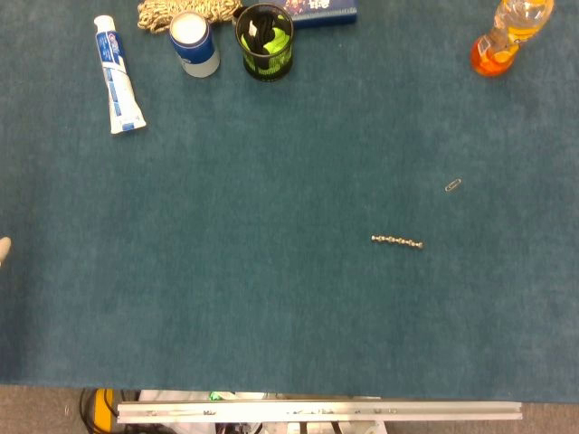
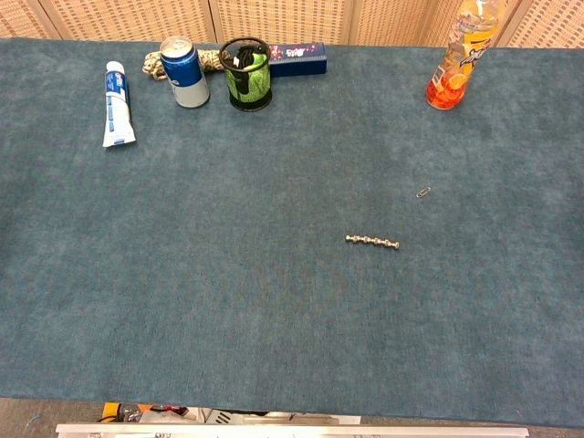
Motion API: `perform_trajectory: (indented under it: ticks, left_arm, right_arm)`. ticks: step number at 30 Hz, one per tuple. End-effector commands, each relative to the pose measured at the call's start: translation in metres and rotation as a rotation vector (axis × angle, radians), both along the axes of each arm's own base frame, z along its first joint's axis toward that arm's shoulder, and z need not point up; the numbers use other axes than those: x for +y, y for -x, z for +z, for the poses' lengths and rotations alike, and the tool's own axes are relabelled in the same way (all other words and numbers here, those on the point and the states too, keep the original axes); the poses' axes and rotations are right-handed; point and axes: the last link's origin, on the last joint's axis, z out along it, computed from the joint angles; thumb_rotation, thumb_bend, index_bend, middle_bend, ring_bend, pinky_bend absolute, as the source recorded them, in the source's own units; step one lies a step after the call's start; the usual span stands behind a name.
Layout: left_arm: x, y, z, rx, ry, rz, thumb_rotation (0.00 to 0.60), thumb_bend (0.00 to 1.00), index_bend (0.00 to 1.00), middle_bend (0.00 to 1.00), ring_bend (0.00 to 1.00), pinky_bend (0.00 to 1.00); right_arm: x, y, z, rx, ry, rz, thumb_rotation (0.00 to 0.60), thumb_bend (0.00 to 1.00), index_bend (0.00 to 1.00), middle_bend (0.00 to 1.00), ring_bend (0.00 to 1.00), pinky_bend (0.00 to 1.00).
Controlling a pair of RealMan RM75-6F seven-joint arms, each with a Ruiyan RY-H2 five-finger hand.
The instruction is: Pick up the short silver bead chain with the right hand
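The short silver bead chain (image 1: 396, 240) lies flat and nearly straight on the blue-green table cloth, right of centre; the chest view shows the bead chain (image 2: 372, 241) too. Nothing touches it. My right hand appears in neither view. A small pale tip (image 1: 4, 250) pokes in at the left edge of the head view, apparently part of my left hand; how its fingers lie cannot be made out.
A paperclip (image 1: 453, 185) lies up and right of the chain. Along the far edge stand a toothpaste tube (image 1: 118, 76), a can (image 1: 194, 43), a green mesh cup (image 1: 264, 42), a blue box (image 2: 297, 58) and an orange bottle (image 1: 507, 34).
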Motion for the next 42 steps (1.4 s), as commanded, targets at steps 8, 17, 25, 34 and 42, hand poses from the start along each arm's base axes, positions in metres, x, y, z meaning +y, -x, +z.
perform_trajectory:
  ticks: [8,17,25,34,42]
  left_arm:
    - [0.000,-0.001,-0.001,0.000,0.006,-0.002,0.600,0.17,0.00,0.00,0.00,0.00]
    - [-0.003,-0.002,-0.002,0.002,0.013,-0.001,0.600,0.17,0.00,0.00,0.00,0.00]
    - [-0.008,0.000,-0.003,-0.002,0.022,0.006,0.600,0.17,0.00,0.00,0.00,0.00]
    - [-0.012,0.009,-0.003,-0.011,0.033,0.033,0.600,0.17,0.00,0.00,0.00,0.00]
    - [-0.012,0.011,-0.005,-0.006,0.047,0.038,0.600,0.17,0.00,0.00,0.00,0.00]
  right_arm:
    - [-0.003,-0.013,0.006,-0.022,-0.012,0.039,0.600,0.19,0.38,0.44,0.34,0.35]
    - [-0.018,-0.058,-0.011,0.040,-0.161,0.202,0.600,0.19,0.39,0.58,0.57,0.62]
    - [-0.038,-0.097,-0.055,0.071,-0.298,0.323,0.600,0.18,0.57,0.96,0.98,1.00]
    - [-0.061,-0.110,-0.108,0.122,-0.417,0.286,0.600,0.18,0.58,1.00,1.00,1.00]
    - [-0.077,-0.118,-0.143,0.139,-0.486,0.258,0.600,0.19,0.58,1.00,1.00,1.00]
